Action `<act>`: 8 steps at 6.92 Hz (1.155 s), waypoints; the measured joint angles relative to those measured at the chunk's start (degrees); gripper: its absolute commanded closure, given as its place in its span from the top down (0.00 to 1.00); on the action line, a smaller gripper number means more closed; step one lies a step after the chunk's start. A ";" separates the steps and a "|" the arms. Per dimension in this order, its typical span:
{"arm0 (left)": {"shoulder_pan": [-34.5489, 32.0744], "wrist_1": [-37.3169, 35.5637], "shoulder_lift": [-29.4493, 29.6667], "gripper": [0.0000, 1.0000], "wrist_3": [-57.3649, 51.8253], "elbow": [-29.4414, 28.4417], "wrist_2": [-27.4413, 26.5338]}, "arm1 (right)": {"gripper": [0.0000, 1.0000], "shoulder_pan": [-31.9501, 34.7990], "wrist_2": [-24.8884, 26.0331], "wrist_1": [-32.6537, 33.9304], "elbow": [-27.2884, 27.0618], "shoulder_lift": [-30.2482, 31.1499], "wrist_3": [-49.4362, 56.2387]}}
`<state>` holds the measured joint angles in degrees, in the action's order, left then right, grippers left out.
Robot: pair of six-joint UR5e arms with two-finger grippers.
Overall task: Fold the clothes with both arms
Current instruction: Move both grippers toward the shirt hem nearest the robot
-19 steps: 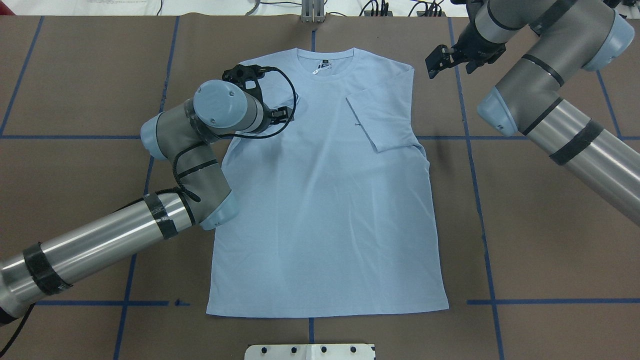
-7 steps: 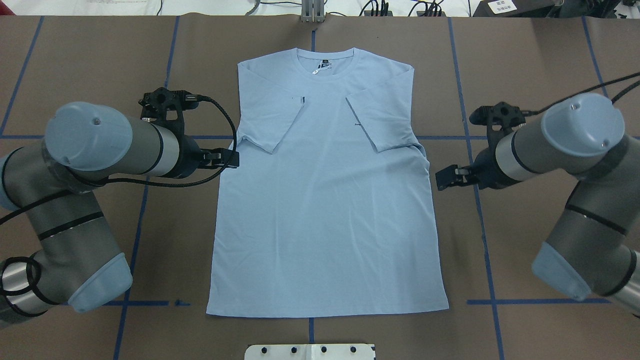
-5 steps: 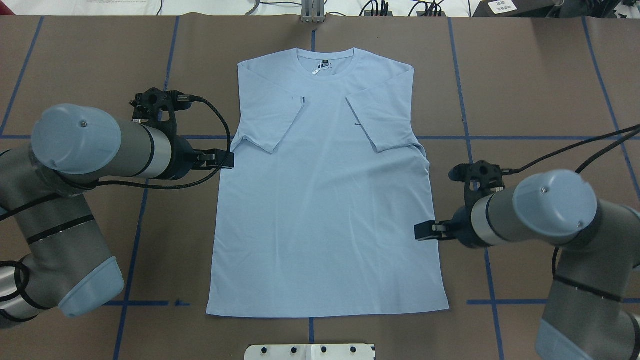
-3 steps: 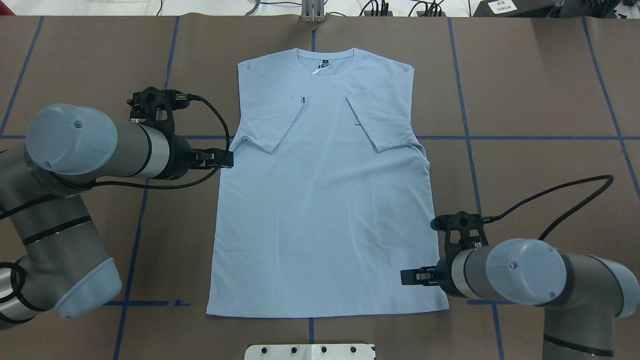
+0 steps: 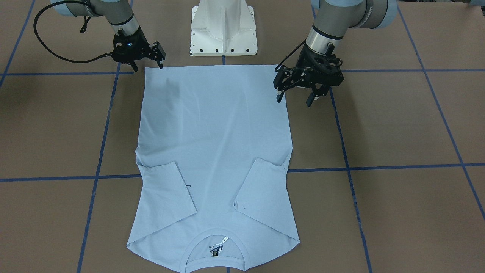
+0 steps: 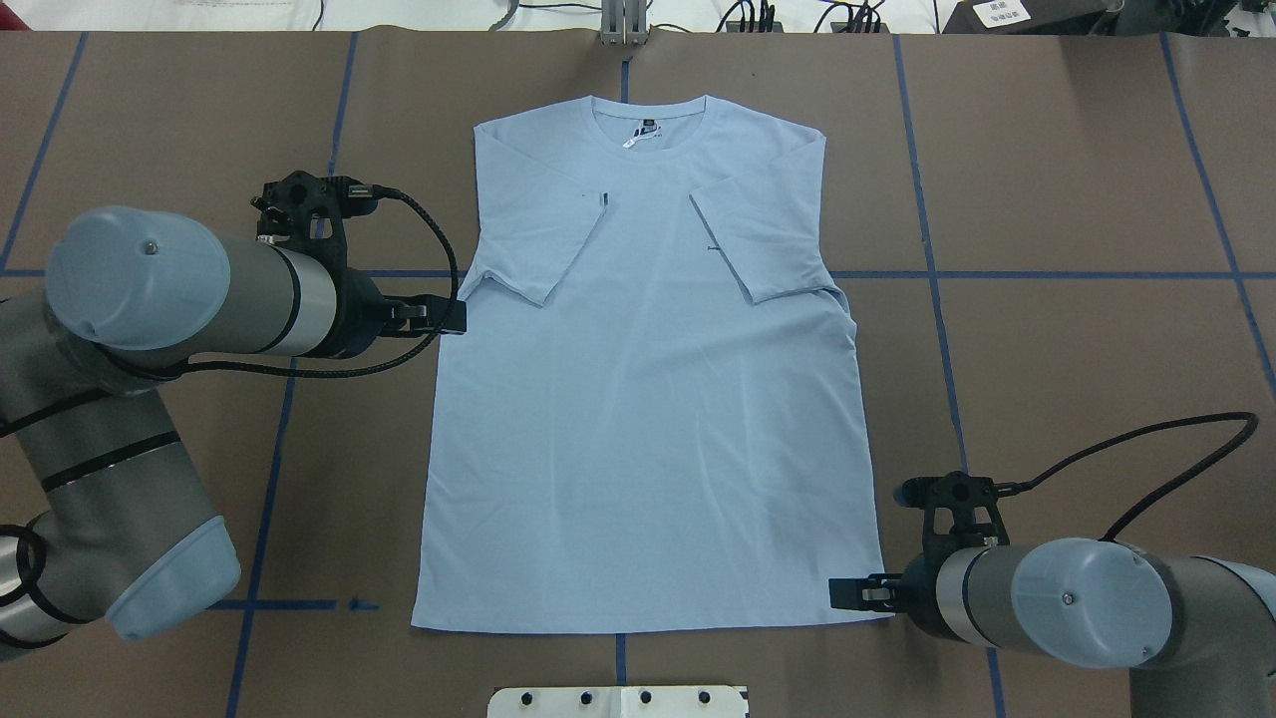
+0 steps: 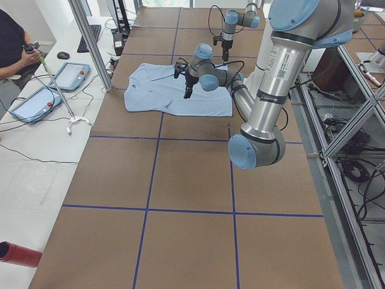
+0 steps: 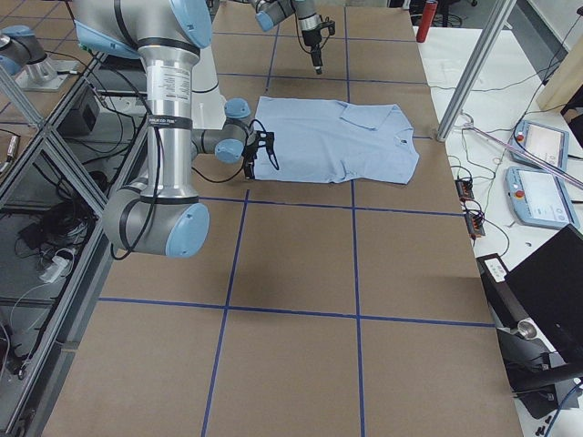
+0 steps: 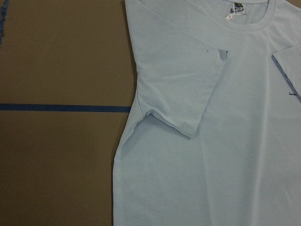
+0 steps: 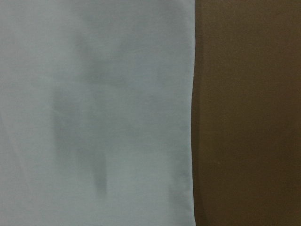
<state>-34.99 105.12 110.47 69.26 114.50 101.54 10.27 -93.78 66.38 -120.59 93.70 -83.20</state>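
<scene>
Brown paper-covered table [image 6: 1097, 150] with a blue tape grid is seen; everything below is placed relative to the shirt.

Pale blue short-sleeved T-shirt [image 6: 648, 399] is laid flat and spread out, with the hem toward the white pedestal base [image 5: 223, 26] and the collar away from it. Both sleeves are folded inward onto the body: one on the left-arm side [image 6: 538, 239], one on the right-arm side [image 6: 758, 239].

Grey metal left arm with light blue joint caps [image 6: 150, 299] is brought in from the shirt's left side. Grey metal right arm [image 6: 1087, 603] is brought in low, beside the shirt's right hem corner.

Black two-finger left gripper [image 5: 294, 99] is held at the shirt's left side edge, below the folded sleeve and a little over halfway up from the hem. Jaws are spread wide. One finger is seen over the fabric edge, the other over bare table, so the shirt edge lies between them. Nothing is gripped.

Black two-finger right gripper [image 5: 148, 67] is placed at the right hem corner. Jaws are also spread apart. The corner lies between the fingertips, flat on the table.

Ribbed round collar [image 6: 650, 156] is at the shirt's far end, with the dark neck label [image 6: 647, 126] seen inside it.
</scene>
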 measured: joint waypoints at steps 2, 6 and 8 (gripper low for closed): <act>0.04 0.00 0.00 0.99 0.06 0.02 -0.03 | 0.93 -0.58 0.14 -0.41 1.11 0.08 -0.18; 0.19 0.00 0.03 0.99 0.17 -0.07 -0.03 | 0.26 -1.18 0.00 -0.29 2.31 -1.17 -0.27; 0.14 -0.02 -0.05 0.99 0.18 -0.07 -0.03 | 0.05 -1.13 -0.31 -0.28 2.19 -1.14 -0.21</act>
<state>-34.86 105.10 110.43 69.43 114.43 101.51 9.14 -94.09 66.09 -118.39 92.56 -83.42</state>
